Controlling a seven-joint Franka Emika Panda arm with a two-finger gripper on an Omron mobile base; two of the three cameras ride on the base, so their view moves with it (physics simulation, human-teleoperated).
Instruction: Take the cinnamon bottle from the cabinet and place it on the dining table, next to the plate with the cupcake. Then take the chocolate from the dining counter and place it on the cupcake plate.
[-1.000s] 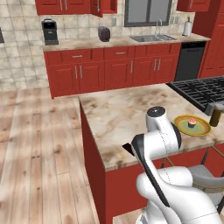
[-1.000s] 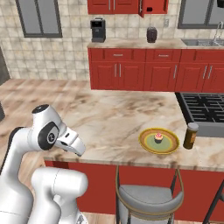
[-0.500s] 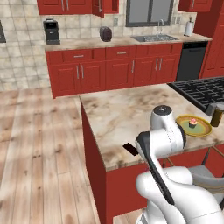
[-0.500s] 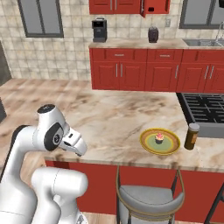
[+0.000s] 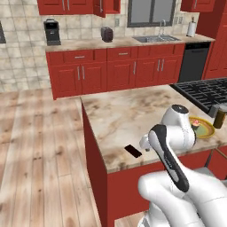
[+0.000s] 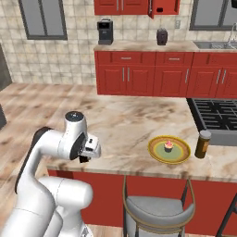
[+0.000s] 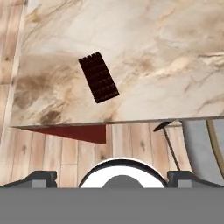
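The tabletop (image 5: 128,113) is a beige-brown veined marble slab on a red base, standing on a pale wooden plank floor (image 5: 40,146). Behind it a run of red cabinets (image 5: 111,68) sits under a marble worktop and a tiled wall, with a sink (image 5: 157,39), a black dishwasher (image 5: 193,60), a coffee machine (image 5: 52,32) and a small dark toaster (image 5: 106,33). A black cooktop (image 5: 204,92) is set into the far end of the island. A stool (image 6: 155,210) with a grey seat stands against the island's near side.

There is one chocolate bar (image 7: 99,77), lying flat and aslant on the marble near the tabletop's near edge and corner. One yellow-rimmed plate (image 6: 169,150) holds one pink-frosted cupcake (image 6: 169,146), well apart from the bar. One brown bottle (image 6: 202,144) stands upright just beside the plate, on its cooktop side.

The gripper (image 6: 88,150) hangs above the bar with nothing in it, the jaws spread fully wide; in the hand view the two fingertips (image 7: 41,178) sit at the bottom corners.

From the left base view the arm covers part of the plate, and the bottle is cut off at the frame's edge. The bottle's label is too small to read.
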